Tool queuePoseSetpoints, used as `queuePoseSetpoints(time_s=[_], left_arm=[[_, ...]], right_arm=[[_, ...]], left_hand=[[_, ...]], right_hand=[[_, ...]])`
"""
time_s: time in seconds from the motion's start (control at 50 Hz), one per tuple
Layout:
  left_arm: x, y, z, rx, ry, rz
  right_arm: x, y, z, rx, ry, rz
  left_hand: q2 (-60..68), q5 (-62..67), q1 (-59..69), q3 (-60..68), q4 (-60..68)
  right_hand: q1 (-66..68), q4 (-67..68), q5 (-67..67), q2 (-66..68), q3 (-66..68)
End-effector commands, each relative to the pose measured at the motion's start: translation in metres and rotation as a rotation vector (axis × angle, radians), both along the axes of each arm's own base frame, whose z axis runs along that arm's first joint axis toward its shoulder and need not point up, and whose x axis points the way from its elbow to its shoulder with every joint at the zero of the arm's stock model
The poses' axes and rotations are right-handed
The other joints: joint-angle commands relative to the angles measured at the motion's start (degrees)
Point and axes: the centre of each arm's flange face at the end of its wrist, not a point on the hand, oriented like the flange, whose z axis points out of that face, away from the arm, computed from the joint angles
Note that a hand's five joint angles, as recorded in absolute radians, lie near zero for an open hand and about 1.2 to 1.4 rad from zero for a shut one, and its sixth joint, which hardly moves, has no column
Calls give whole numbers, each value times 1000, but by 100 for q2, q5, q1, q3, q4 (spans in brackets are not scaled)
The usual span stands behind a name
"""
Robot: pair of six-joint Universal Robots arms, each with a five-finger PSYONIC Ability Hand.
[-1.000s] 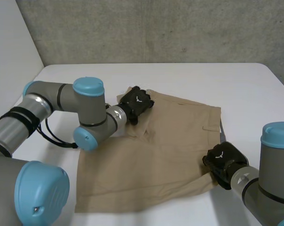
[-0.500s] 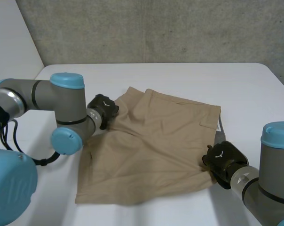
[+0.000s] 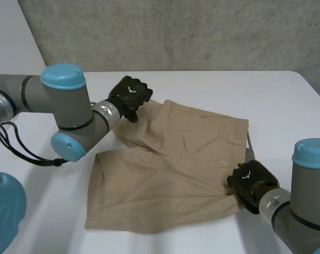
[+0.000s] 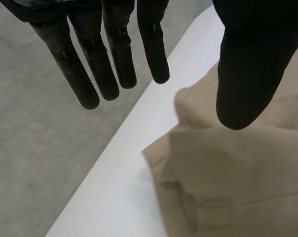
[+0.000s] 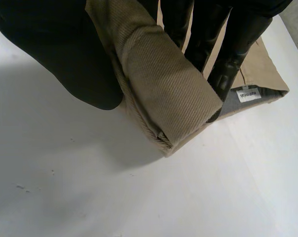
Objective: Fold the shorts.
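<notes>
Table [image 3: 202, 84]: white, carries the shorts [image 3: 176, 164] near its middle.

Shorts: tan, spread out mostly flat in one layer. Creases run from the far left corner toward the middle. The far left corner is rumpled and raised a little. The near edge lies flat. The right edge shows a strip of grey lining.

Left arm [image 3: 64, 100]: reaches in from the left of the shorts, with its forearm crossing the bare table beside their left edge.

Right arm [image 3: 308, 201]: stands just off the shorts' near right corner.

Left hand [image 3: 129, 96]: at the shorts' far left corner, over the rumpled cloth. In the left wrist view the fingers [image 4: 90, 64] are straight and spread away from the thumb [image 4: 247, 74], and nothing lies between them. The thumb tip hangs over the cloth; I cannot tell whether it touches.

Right hand [image 3: 251, 182]: at the shorts' near right corner. In the right wrist view a doubled fold of the cloth's edge is pinched between thumb and fingers and lifted slightly off the table.

Label [image 5: 246, 94]: small, white, on the grey lining just beyond the right hand's fingertips.
</notes>
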Motion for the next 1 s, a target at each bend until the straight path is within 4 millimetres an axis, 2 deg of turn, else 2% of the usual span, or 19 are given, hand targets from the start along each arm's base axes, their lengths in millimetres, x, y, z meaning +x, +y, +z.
queuePoseSetpoints(time_s=[0.02,0.1,0.12,0.14,0.2,0.24,0.32,0.44,0.6,0.62,0.64,0.66,0.68,0.74,0.88,0.96,1.0], left_arm=[[-8,-7,-31,56,-22,-69],[-7,-11,-42,81,-33,-61],[-3,-15,-46,90,-39,-45],[-1,-17,-48,94,-41,-34],[10,-25,-52,105,-60,39],[15,-28,-51,100,-76,87],[26,-29,-53,69,-159,183],[35,-18,-63,34,-327,230],[36,-7,-66,49,-353,213],[34,-7,-64,41,-344,211],[32,-8,-61,31,-333,208],[29,-8,-55,19,-302,203],[28,-8,-51,13,-282,199],[20,-7,-32,10,-168,165],[6,-3,-15,54,-10,30],[1,-4,-21,61,-2,-25],[-1,-7,-34,75,-12,-28]], right_arm=[[0,-1,-2,1,1,-3],[0,-2,-2,-1,1,-4],[0,-2,-2,-2,0,-4],[0,-2,-2,-3,-1,-4],[0,-3,-4,1,1,-6],[0,-3,-5,4,3,-6],[0,-3,-5,4,3,-6],[0,-4,-4,1,1,-7],[0,-4,-4,-1,1,-7],[0,-4,-4,-1,1,-7],[0,-4,-4,-1,1,-6],[0,-4,-4,-1,1,-6],[0,-4,-4,-1,1,-6],[1,-3,-4,1,1,-3],[1,-3,-4,-1,1,-3],[1,-3,-5,2,2,-3],[1,-3,-6,5,3,-3]], left_hand=[[108,145,79,90,107],[610,646,581,592,609],[1745,1782,1716,1727,1744],[2306,2343,2277,2288,2305],[3902,3938,3873,3884,3901],[4412,4449,4383,4394,4411],[4530,4566,4501,4512,4529],[4530,4566,4501,4512,4529],[4530,4566,4501,4512,4529],[3999,4036,3970,3982,3998],[2944,2981,2916,2927,2944],[769,806,740,752,768],[98,135,69,80,97],[-177,-141,-206,-195,-178],[-431,-394,-459,-448,-431],[-397,-360,-426,-414,-398],[-397,-360,-426,-414,-398]], right_hand=[[2344,1169,1358,1251,1256],[2344,1169,1358,1251,1256],[2344,1169,1358,1251,1256],[2344,1169,1358,1251,1256],[2344,1169,1358,1251,1256],[2344,1169,1358,1251,1256],[2344,1169,1358,1251,1256],[2344,1169,1358,1251,1256],[2344,1169,1358,1251,1256],[2344,1169,1358,1251,1256],[2344,1169,1358,1251,1256],[2344,1169,1358,1251,1256],[2344,1169,1358,1251,1256],[2344,1169,1358,1251,1256],[2344,1169,1358,1251,1256],[2344,1169,1358,1251,1256],[2344,1169,1358,1251,1256]])
